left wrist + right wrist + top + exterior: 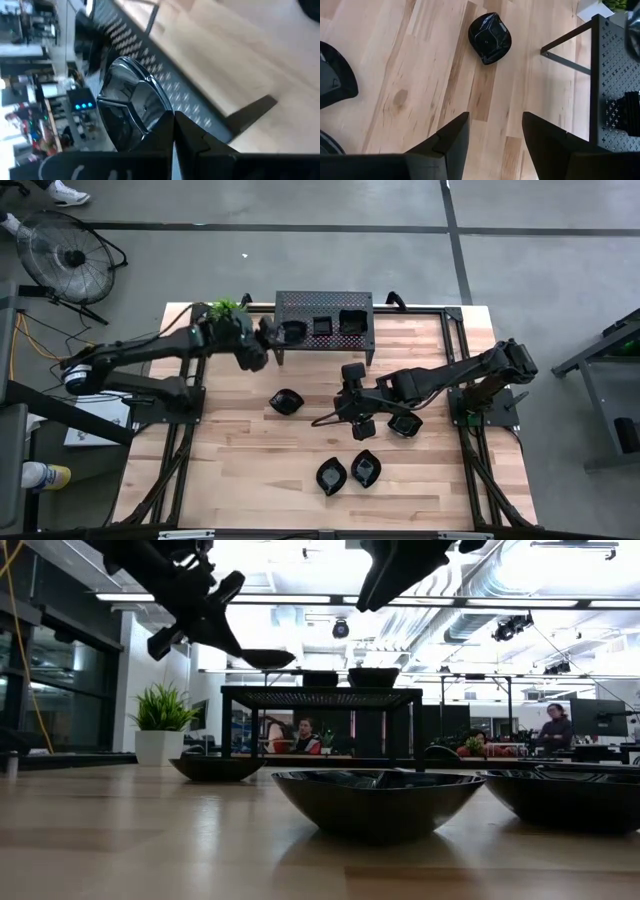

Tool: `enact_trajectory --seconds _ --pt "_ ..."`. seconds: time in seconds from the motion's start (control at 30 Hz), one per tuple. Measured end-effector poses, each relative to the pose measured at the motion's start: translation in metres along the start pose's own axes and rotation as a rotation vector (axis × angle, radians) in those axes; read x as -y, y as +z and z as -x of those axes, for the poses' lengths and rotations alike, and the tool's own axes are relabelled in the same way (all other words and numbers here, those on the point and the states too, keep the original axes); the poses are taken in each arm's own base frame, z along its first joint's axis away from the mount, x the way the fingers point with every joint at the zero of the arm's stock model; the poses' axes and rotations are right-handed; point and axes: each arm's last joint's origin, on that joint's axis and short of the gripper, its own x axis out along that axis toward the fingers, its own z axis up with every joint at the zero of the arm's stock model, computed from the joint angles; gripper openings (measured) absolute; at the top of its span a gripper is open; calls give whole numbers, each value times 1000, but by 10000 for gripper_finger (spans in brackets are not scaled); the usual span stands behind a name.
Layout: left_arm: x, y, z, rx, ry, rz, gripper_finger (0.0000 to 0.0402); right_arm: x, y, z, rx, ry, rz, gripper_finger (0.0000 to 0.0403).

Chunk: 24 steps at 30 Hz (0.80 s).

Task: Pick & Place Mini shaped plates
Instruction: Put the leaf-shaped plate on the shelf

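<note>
Left tool [268, 332] grips a glossy black roundish plate [132, 107] over the perforated stand [325, 308]; right tool [492, 132] hangs partly open above pale wooden bench [240, 450].

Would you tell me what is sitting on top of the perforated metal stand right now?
Two mini plates rest on the stand. The left gripper, shut on a third plate, holds it at the stand's left end.
</note>
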Motion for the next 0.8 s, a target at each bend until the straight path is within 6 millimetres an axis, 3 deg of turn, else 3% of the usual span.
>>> enact_trajectory --seconds 0.17,0.37,0.53,0.8 --pt "-5 -22 2 -23 26 145 1 0 0 0 0 -1 0 178" --pt "-9 -35 -6 -40 56 356 1 1 1 0 7 -8 -5 178" --pt "-10 -37 -18 -84 78 500 1 1 2 0 22 -11 -11 175" --pt "-8 -27 -29 -83 59 534 1 2 3 0 26 -13 -13 173"
